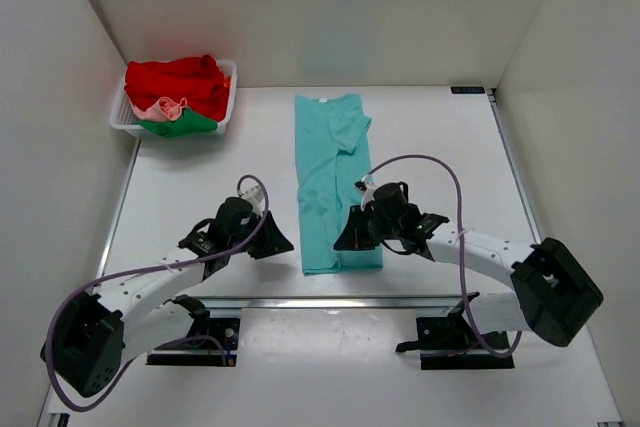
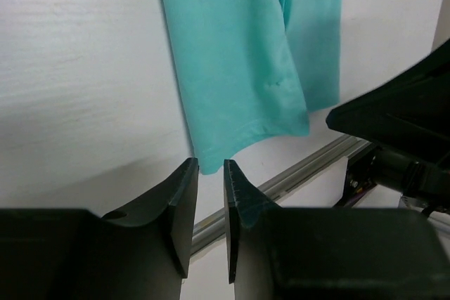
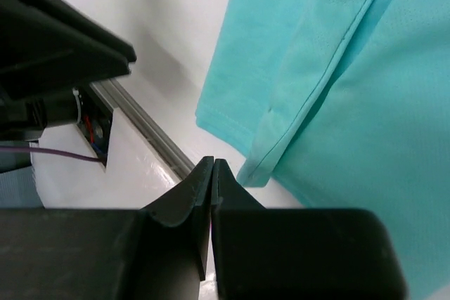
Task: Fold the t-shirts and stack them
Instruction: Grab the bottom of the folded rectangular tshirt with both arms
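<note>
A teal-turquoise t-shirt (image 1: pixel 330 182) lies flat on the white table, folded lengthwise into a long strip with a sleeve turned over at the top. My left gripper (image 1: pixel 283 244) hovers just left of its near corner. Its jaws (image 2: pixel 210 166) stand a little apart with nothing between them, and the shirt's corner (image 2: pixel 239 54) lies just beyond the tips. My right gripper (image 1: pixel 342 241) is over the shirt's near hem, shut and empty (image 3: pixel 212 163), with the folded hem edge (image 3: pixel 351 103) right beside its tips. Red (image 1: pixel 180 79), pale pink (image 1: pixel 162 107) and green (image 1: pixel 185 125) shirts lie bunched in a basket.
The white lattice basket (image 1: pixel 122 119) stands at the far left corner. An aluminium rail (image 1: pixel 330 301) runs along the table's near edge, just on the near side of both grippers. White walls enclose the table on three sides. The two grippers are close together.
</note>
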{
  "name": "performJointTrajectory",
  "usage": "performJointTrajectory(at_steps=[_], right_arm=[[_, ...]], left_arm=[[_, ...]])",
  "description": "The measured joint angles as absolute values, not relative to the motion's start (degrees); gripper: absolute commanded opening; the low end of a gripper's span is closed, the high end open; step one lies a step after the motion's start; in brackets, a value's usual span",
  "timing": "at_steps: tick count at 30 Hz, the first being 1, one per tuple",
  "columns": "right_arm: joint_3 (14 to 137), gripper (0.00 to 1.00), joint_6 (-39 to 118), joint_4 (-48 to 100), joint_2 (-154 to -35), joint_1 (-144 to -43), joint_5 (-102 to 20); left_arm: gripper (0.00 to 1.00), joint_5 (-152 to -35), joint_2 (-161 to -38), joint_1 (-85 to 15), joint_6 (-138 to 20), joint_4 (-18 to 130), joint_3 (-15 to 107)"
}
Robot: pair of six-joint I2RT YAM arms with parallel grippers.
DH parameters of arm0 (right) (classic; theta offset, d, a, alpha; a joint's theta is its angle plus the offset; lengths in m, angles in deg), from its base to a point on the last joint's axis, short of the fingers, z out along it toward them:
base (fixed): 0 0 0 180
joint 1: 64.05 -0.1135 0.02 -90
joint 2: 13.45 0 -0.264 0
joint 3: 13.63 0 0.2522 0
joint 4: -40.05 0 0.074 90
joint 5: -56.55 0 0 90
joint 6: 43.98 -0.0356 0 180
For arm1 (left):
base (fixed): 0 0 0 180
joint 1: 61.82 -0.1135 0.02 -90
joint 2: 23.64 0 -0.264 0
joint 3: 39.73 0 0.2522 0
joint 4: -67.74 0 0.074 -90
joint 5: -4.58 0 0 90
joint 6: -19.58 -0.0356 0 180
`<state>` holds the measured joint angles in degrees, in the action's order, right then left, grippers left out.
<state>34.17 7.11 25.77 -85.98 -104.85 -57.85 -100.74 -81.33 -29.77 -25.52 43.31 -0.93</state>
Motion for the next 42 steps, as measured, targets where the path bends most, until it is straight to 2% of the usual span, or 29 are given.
performJointTrajectory(at_steps=[6,12,14,16,17,18,19,26,29,32,38,40,42], right_arm=[[34.17,0.00,6.47,25.60,-94.20,-105.18,-56.67],[33.86,0.00,6.58,20.66,-96.21,-105.39,-53.85],[33.51,0.05,6.65,20.55,-95.03,-105.57,-53.74],[33.12,0.22,6.63,19.17,-92.15,-105.61,-53.54],[33.12,0.34,6.71,18.38,-90.25,-105.55,-53.30],[33.12,0.42,6.71,17.82,-88.06,-105.24,-52.93],[33.14,0.47,6.80,17.25,-85.81,-104.91,-52.50],[33.01,0.50,7.70,6.71,-72.67,-96.00,-46.88],[29.45,0.51,7.68,3.87,-69.24,-91.43,-45.68],[24.79,0.51,7.06,1.55,-67.73,-91.21,-45.61],[20.99,0.51,5.07,5.18,-68.74,-93.53,-48.02],[20.58,0.46,5.07,8.00,-69.87,-93.72,-49.06],[20.12,0.44,4.83,10.76,-71.25,-93.70,-50.29]], left_arm=[[0.36,-98.35,-84.30,-25.44,-23.50,44.05,-1.89],[0.41,-96.50,-87.82,-21.88,-22.06,45.43,-1.89],[0.44,-95.58,-89.46,-20.50,-21.84,45.53,-1.80],[0.47,-94.55,-90.80,-19.21,-21.49,45.32,-1.65],[0.48,-94.07,-91.30,-18.68,-21.41,45.23,-1.50],[0.48,-93.61,-91.67,-18.27,-21.28,45.16,-1.30],[0.48,-93.19,-92.00,-17.94,-21.21,45.01,-1.02],[0.51,-90.57,-94.60,-16.02,-20.31,45.40,0.45],[0.51,-90.38,-96.81,-14.82,-19.46,45.60,1.15],[0.51,-90.18,-98.80,-13.85,-18.87,46.56,2.44],[0.39,-89.92,-100.54,-12.89,-17.47,48.09,2.92],[0.26,-89.85,-101.09,-12.87,-17.17,48.53,2.92],[0.19,-89.59,-101.29,-12.87,-17.01,48.40,2.85]])
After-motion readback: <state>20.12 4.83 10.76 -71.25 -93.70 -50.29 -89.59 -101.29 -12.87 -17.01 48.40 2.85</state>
